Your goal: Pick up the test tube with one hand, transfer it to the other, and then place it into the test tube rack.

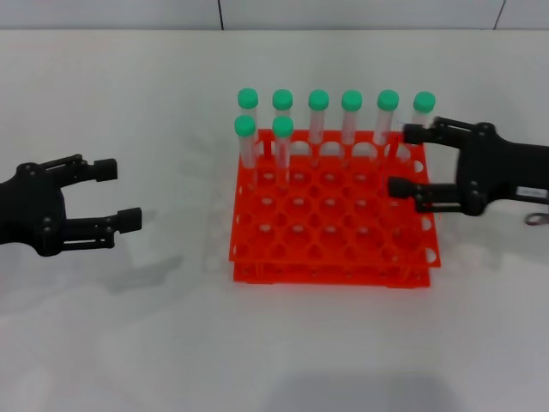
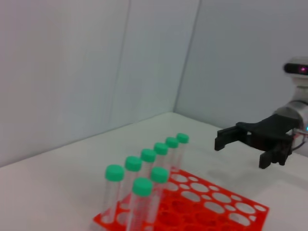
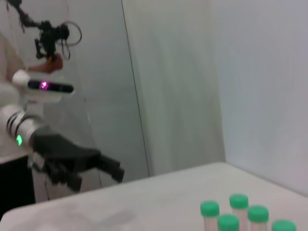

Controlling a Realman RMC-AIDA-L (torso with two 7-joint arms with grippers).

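on a white surface (image 1: 129, 343), eight green-capped tubes stand in the orange rack (image 1: 330, 223). both end effectors gape empty, the right (image 1: 412, 159) nearest the corner tube (image 1: 422, 116); it should stay open and back away from the tube.

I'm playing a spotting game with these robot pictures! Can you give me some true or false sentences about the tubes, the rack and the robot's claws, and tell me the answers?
1. Eight tubes with green caps stand in the orange rack. True: six in the back row, like the corner tube, and two in the next row.
2. The left gripper holds a tube. False: it is open and empty, away to the left of the rack.
3. The right gripper is open. True: it hangs at the rack's right side by the corner tube.
4. One tube lies flat on the table. False: all the tubes stand upright in the rack.
5. The rack's front rows are full of tubes. False: those holes are empty.
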